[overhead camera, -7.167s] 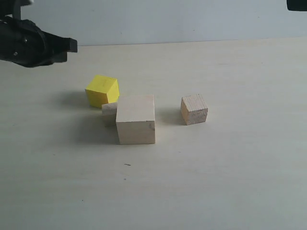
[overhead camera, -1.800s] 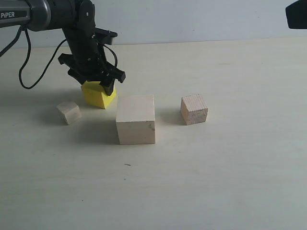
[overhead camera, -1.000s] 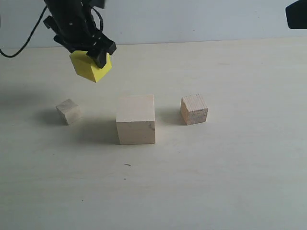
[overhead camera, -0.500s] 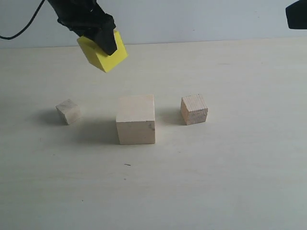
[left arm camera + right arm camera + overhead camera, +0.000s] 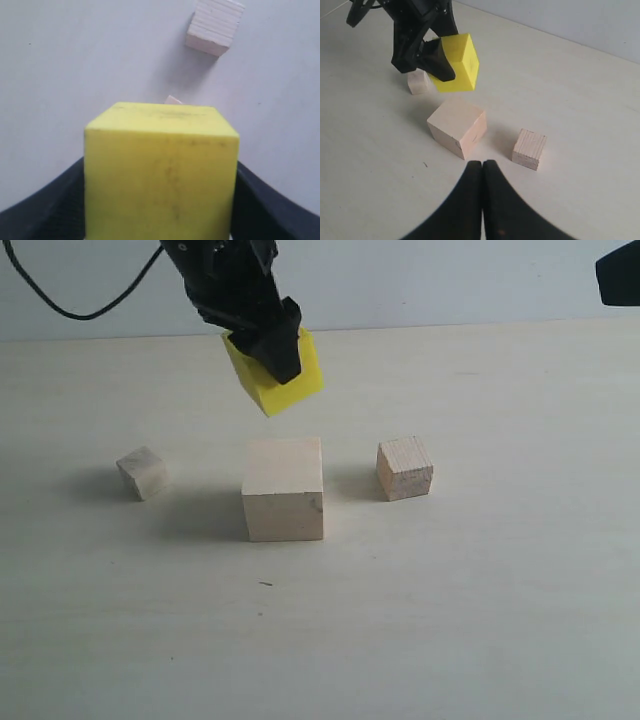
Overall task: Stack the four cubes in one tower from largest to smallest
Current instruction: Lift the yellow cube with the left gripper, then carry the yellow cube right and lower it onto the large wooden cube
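Yellow cube (image 5: pixel 292 382): held off the table, tilted, with one corner pointing down. It is seen above the big pale wood cube and clear of it, with a gap between the two.
Left gripper (image 5: pixel 266 348): clamped on the yellow cube, a dark finger pressed on each of two opposite faces, as is shown in the left wrist view around the cube (image 5: pixel 160 175).
Big pale wood cube (image 5: pixel 283 488): set flat on the table, nothing placed on its top face.
Smaller pale wood cube (image 5: pixel 404 468): set on the table near the big cube, on its right in the exterior view, and apart from it.
Tiny pale wood cube (image 5: pixel 142 472): set on the table to the left of the big cube in the exterior view, well apart from it.
Right gripper (image 5: pixel 482 170): jaws pressed together with nothing between them, kept above the table on the near side of the cubes.
Table (image 5: pixel 450 640): pale and plain, and all three wood cubes are borne by it separately.
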Tool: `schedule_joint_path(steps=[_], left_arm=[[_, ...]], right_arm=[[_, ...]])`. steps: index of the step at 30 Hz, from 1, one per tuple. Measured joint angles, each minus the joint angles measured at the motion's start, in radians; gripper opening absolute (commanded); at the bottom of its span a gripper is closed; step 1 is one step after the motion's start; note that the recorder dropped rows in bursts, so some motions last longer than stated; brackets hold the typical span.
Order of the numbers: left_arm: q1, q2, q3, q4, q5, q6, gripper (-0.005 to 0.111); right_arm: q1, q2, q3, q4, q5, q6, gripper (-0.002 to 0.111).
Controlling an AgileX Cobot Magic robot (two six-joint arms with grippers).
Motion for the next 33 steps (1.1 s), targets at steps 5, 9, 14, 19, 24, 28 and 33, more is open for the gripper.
schedule_joint_path(steps=[5, 9, 14, 19, 24, 28, 33], left_arm=[[-0.032, 0.042, 0.0, 0.069, 0.0, 0.002, 0.0], [-0.034, 0.073, 0.0, 0.082, 0.0, 0.004, 0.0], [-0.041, 0.079, 0.0, 0.082, 0.0, 0.021, 0.0], [-0.049, 0.079, 0.0, 0.082, 0.0, 0.137, 0.0], [-0.058, 0.079, 0.0, 0.082, 0.0, 0.26, 0.0], [-0.058, 0.086, 0.002, 0.082, -0.002, 0.33, 0.0], [-0.058, 0.092, 0.053, 0.082, -0.002, 0.396, 0.0]], right_arm=[[0.0, 0.0, 0.0, 0.0, 0.004, 0.0, 0.0], [0.0, 0.0, 0.0, 0.0, 0.008, 0.0, 0.0], [0.0, 0.0, 0.0, 0.0, 0.008, 0.0, 0.0], [0.0, 0.0, 0.0, 0.0, 0.01, 0.0, 0.0], [0.0, 0.0, 0.0, 0.0, 0.01, 0.0, 0.0], [0.0, 0.0, 0.0, 0.0, 0.01, 0.0, 0.0], [0.0, 0.0, 0.0, 0.0, 0.01, 0.0, 0.0]])
